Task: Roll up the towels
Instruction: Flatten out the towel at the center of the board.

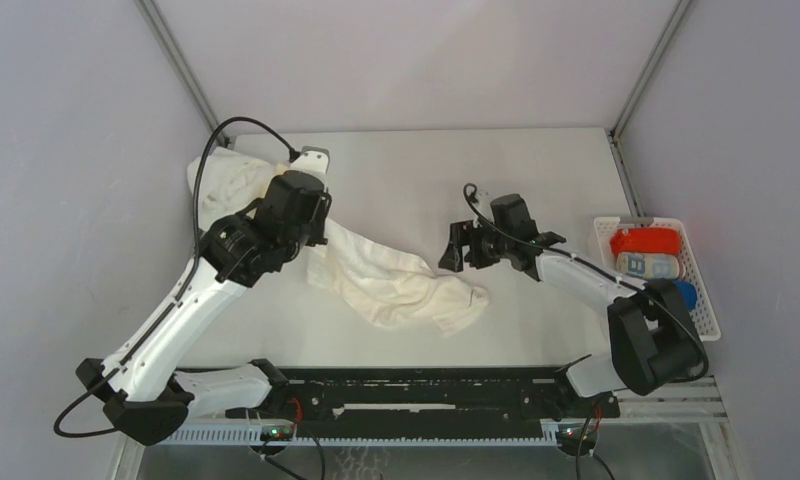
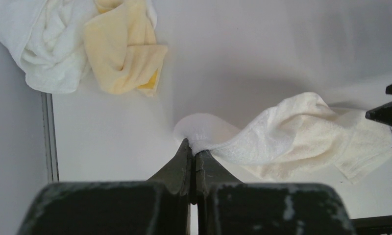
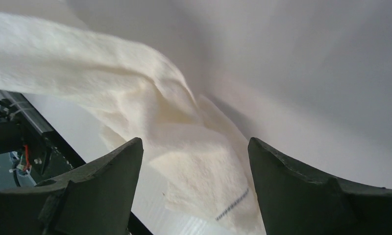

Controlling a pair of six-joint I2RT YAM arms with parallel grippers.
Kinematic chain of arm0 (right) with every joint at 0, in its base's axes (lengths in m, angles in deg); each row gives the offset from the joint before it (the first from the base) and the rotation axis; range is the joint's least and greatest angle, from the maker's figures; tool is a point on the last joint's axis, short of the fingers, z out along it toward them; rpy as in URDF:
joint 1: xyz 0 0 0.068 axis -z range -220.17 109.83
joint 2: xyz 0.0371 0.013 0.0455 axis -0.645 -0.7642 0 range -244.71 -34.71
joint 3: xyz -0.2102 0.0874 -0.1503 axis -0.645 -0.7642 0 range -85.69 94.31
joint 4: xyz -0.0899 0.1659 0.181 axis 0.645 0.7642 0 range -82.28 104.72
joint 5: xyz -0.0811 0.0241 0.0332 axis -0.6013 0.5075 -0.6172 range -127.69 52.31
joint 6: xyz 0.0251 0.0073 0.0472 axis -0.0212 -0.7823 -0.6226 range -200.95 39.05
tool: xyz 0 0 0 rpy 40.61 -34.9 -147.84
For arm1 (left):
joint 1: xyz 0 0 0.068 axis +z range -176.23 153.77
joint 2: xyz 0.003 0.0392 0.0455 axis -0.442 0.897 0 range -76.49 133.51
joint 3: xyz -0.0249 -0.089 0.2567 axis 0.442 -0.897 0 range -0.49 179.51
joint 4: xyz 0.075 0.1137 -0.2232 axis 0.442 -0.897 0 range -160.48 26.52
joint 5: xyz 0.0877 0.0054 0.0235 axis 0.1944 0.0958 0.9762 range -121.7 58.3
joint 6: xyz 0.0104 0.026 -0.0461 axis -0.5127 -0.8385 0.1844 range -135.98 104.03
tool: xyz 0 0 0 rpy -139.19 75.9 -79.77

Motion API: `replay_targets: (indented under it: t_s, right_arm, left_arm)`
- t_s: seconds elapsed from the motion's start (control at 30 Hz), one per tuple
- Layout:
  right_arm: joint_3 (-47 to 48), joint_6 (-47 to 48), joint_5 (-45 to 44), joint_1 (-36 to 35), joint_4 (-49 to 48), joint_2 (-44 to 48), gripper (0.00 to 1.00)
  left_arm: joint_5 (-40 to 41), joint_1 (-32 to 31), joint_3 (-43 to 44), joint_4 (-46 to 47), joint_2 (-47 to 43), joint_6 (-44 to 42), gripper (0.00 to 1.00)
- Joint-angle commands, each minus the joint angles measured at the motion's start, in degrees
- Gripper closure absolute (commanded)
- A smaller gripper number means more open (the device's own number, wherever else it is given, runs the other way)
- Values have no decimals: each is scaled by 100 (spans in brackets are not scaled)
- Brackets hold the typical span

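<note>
A cream towel [image 1: 401, 280] lies stretched and crumpled across the middle of the table. My left gripper [image 2: 193, 148] is shut on its left corner, and the cloth [image 2: 302, 132] trails away to the right. In the top view the left gripper [image 1: 314, 232] sits at the towel's left end. My right gripper [image 3: 195, 147] is open just above the towel's right end [image 3: 204, 161], which shows a dark stitched line, and its fingers are not touching the cloth. From above, the right gripper [image 1: 458, 246] hangs beside that end. A white towel [image 2: 47, 44] and a pale yellow towel [image 2: 125, 49] lie bunched at the back left.
A white slatted basket [image 1: 714, 300] at the right edge holds a red roll [image 1: 646, 240], a light-blue patterned roll [image 1: 648, 265] and a blue roll [image 1: 686, 293]. The bunched pile [image 1: 226, 185] sits by the left wall. A black rail [image 1: 416, 395] runs along the near edge.
</note>
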Motion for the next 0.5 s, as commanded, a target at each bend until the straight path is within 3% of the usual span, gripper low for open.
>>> replay_targets:
  t_s: [0.0,0.3,0.47]
  right_arm:
    - [611,351,427,-186,-573,-516,21]
    - [1302,430,1344,-398,-1020,-2128,25]
    - [1440,323,1658,-427,-1329,-2680,40]
  left_arm:
    - [108,57,-206,163,-252,60,100]
    - [138,111,-272,132,-411,100,100]
    - [207,225,-294,116,-550,74,100]
